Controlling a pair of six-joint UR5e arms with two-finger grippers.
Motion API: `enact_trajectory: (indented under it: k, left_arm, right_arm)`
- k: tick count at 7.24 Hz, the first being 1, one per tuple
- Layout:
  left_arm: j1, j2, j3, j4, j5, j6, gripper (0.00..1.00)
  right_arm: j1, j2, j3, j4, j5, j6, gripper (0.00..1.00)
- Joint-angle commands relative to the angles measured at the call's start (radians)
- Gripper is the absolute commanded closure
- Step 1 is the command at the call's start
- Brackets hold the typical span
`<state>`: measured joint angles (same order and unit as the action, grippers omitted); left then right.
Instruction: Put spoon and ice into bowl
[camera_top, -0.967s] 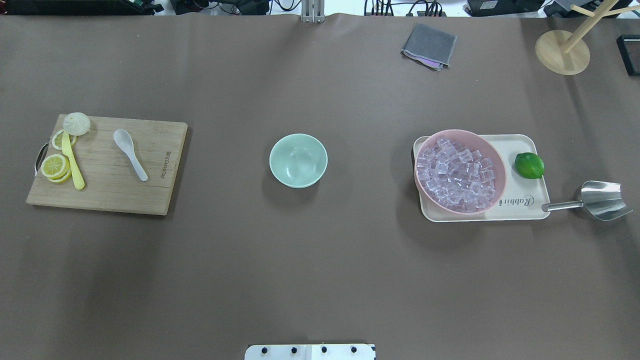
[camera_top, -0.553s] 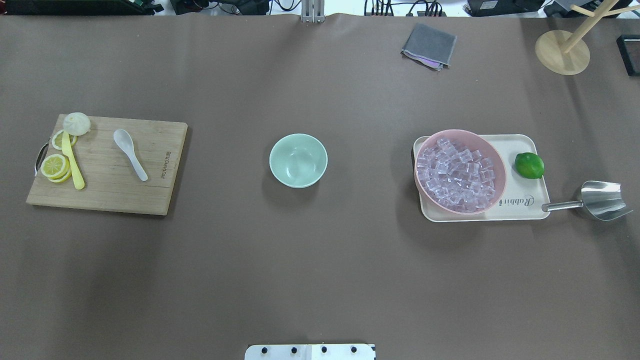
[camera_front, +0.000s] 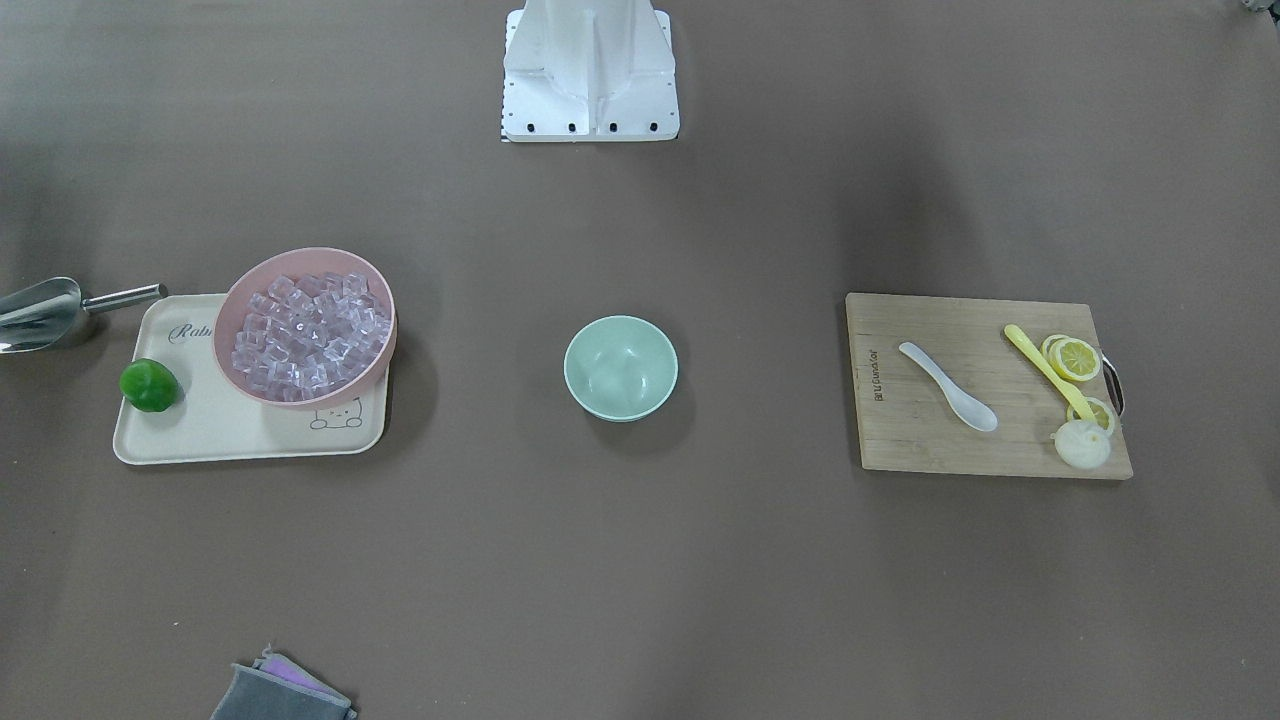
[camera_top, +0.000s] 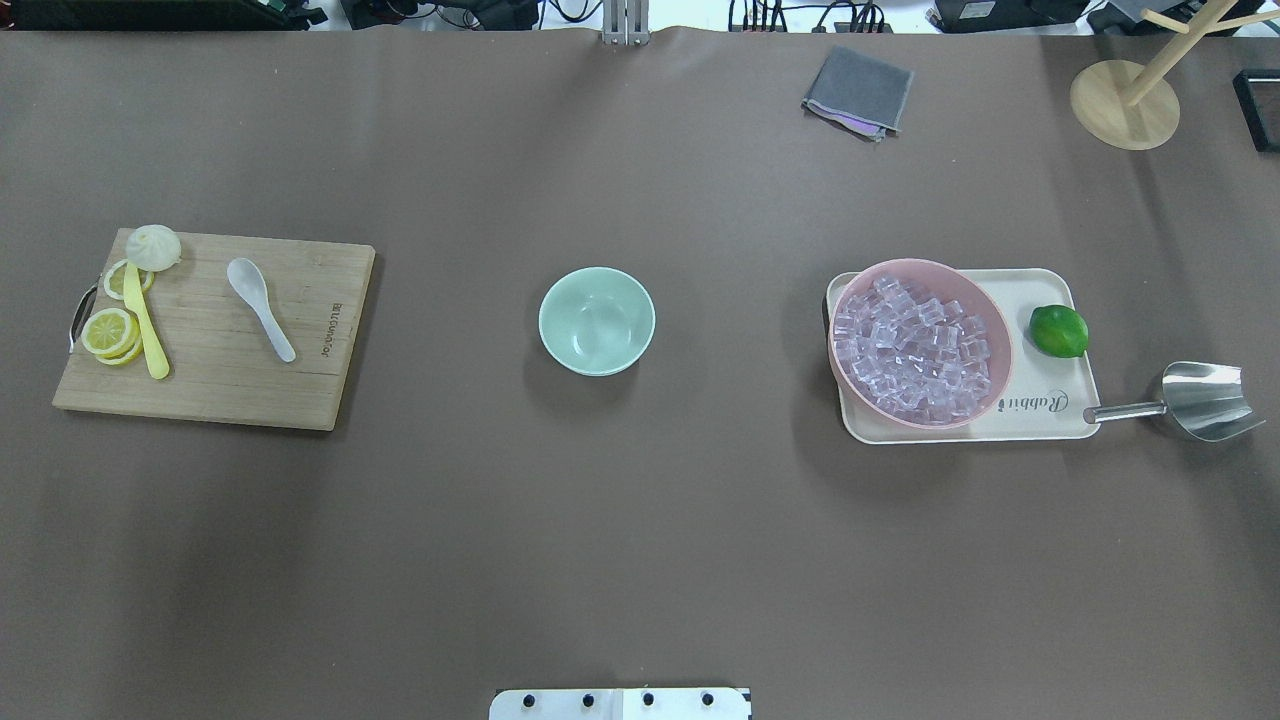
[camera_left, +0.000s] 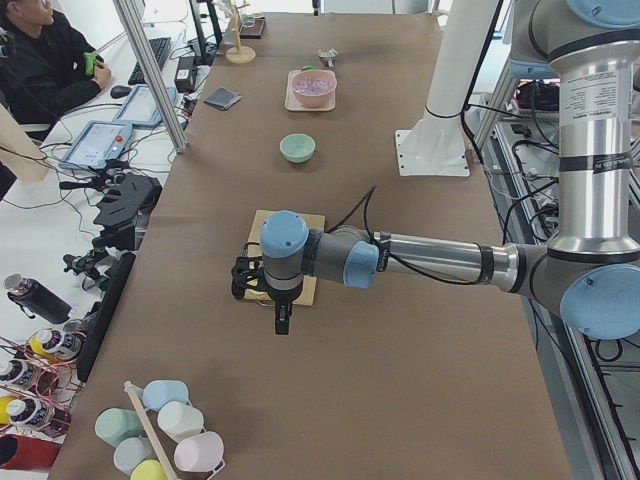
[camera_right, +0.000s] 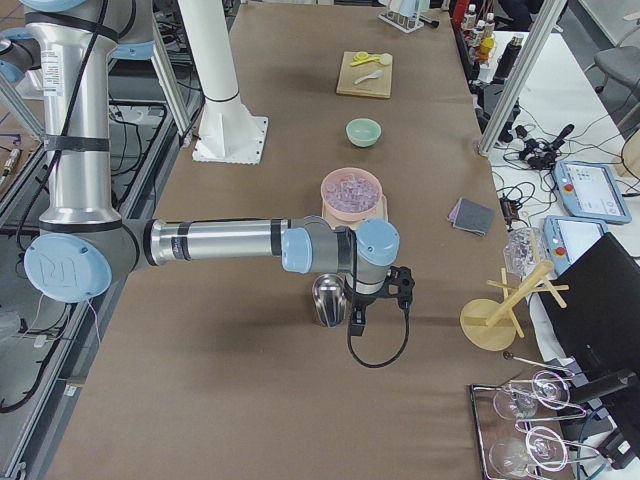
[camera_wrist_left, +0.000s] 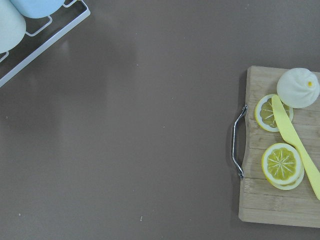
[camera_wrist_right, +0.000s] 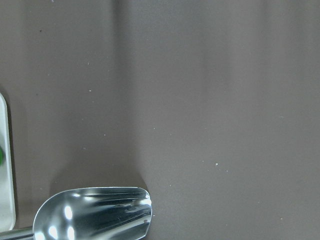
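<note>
The white spoon (camera_top: 260, 308) lies on a wooden cutting board (camera_top: 210, 385) at the table's left; it also shows in the front view (camera_front: 948, 386). The mint-green bowl (camera_top: 597, 321) stands empty at the table's middle. Clear ice cubes (camera_top: 910, 350) fill a pink bowl (camera_top: 920, 263) on the right. My left gripper (camera_left: 283, 320) shows only in the exterior left view, hanging beyond the board's outer end. My right gripper (camera_right: 357, 320) shows in the exterior right view, beside the steel scoop (camera_right: 328, 300). I cannot tell whether either is open or shut.
The board also holds a yellow knife (camera_top: 147, 330), lemon slices (camera_top: 108, 332) and a white bun-like piece (camera_top: 153, 246). A cream tray (camera_top: 1040, 410) carries the pink bowl and a lime (camera_top: 1058, 331). A grey cloth (camera_top: 858, 90) and wooden stand (camera_top: 1125, 100) lie at the back right.
</note>
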<state>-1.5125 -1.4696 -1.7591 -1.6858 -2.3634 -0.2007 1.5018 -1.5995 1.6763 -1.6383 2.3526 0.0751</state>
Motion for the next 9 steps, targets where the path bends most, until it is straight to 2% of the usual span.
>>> enact_trajectory:
  k: [1, 5, 7, 9]
  left_arm:
    - [0.000, 0.000, 0.001, 0.000, -0.001, -0.002, 0.01]
    - [0.002, -0.021, -0.032, -0.012, -0.010, -0.006, 0.01]
    - [0.003, -0.059, -0.036, -0.134, -0.001, -0.025, 0.01]
    - [0.018, -0.121, -0.095, -0.150, 0.003, -0.361, 0.01]
  right_arm:
    - [0.000, 0.001, 0.000, 0.000, -0.001, 0.000, 0.00]
    - [0.000, 0.032, 0.016, 0.000, 0.008, 0.000, 0.00]
    - [0.000, 0.088, 0.029, -0.006, 0.005, 0.002, 0.00]
    - [-0.012, 0.102, 0.026, 0.002, 0.013, 0.000, 0.00]
